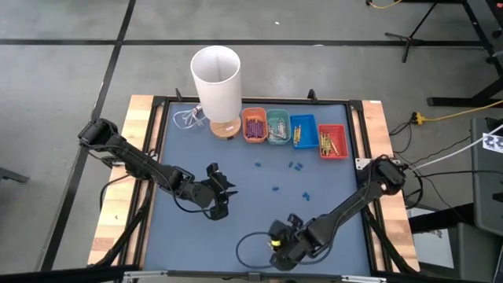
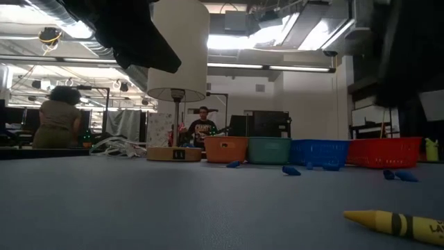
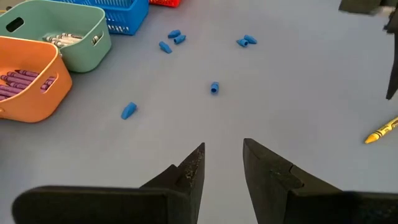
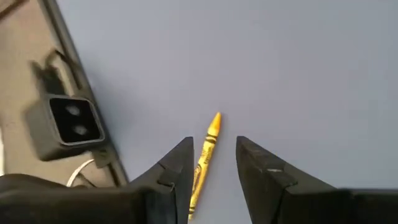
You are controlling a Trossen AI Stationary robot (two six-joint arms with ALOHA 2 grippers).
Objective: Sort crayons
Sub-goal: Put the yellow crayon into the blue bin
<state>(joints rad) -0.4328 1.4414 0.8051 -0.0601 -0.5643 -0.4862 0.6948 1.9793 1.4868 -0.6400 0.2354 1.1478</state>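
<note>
Four small trays (image 1: 295,134) line the worktop's (image 1: 236,236) far side in the high view; the right tool (image 1: 277,244) sits near the front edge. Low view: a yellow crayon (image 2: 395,223) lies flat. Left tool (image 3: 222,163) open, empty. Right wrist view: open fingers (image 4: 180,163) straddle the crayon, not gripping.

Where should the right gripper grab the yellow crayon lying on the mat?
Take the yellow crayon across its wrapped middle, coming straight down from above. It lies flat and alone on the blue mat, its long axis running between the open fingers of the right gripper, so they would likely close on its sides.
</note>
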